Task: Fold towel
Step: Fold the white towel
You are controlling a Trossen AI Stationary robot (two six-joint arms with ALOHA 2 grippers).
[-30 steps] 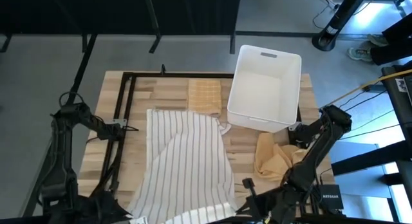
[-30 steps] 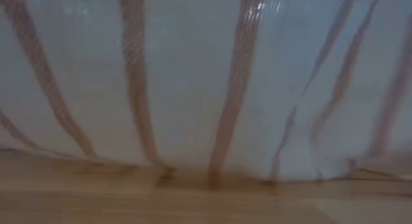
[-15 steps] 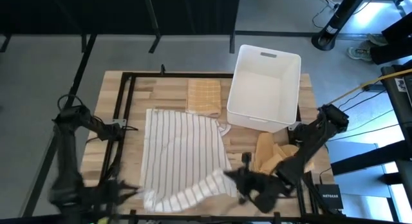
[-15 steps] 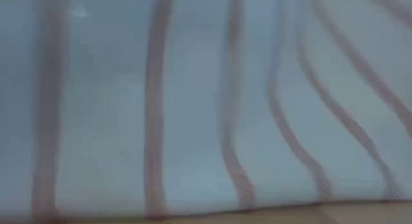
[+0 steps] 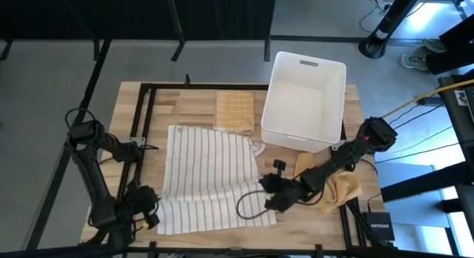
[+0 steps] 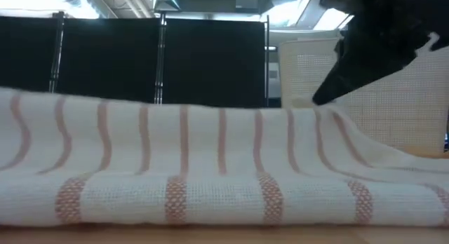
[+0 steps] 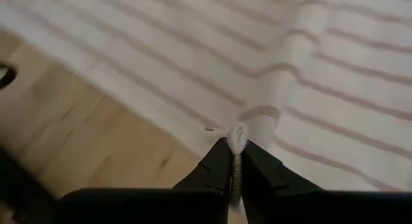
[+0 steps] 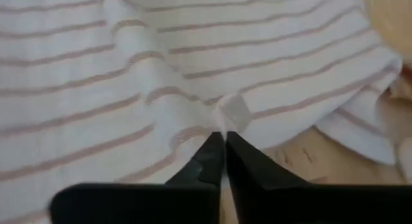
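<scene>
The white towel [image 5: 215, 176] with thin brown stripes lies on the wooden table with its near end being folded over toward the far side, and its near edge fills the low view [image 6: 210, 174]. My left gripper [image 5: 151, 212] is at its near left corner, shut on the cloth [image 7: 236, 150]. My right gripper [image 5: 271, 202] is at its near right corner, and its fingers are together at a pucker in the cloth [image 8: 223, 141]. My left gripper pinches a small raised fold at the towel's near left edge [image 7: 237, 135] between its two fingertips, slanting down from the table's near left. The rest of the towel lies slack on the table. My right gripper's fingertips [image 8: 214, 147] meet a puckered spot near the towel's near right corner [image 8: 226, 114], slanting down from the right. The tips hide how much cloth is between them. The towel's edge around it is held up off the table.
A white bin [image 5: 337, 67] stands at the far right. A folded yellow cloth [image 5: 235, 111] lies just beyond the towel's far edge. A crumpled yellow cloth [image 5: 337, 190] lies under the right arm. A black frame [image 5: 144, 102] runs along the table's left and far sides.
Both grippers have come down and away from the near edge, tipping further downward, still with the towel's near corners. The near end of the towel, which was lifted and hanging in front of the low camera, is now being folded over the rest of the towel. Its far end has stayed where it was.
</scene>
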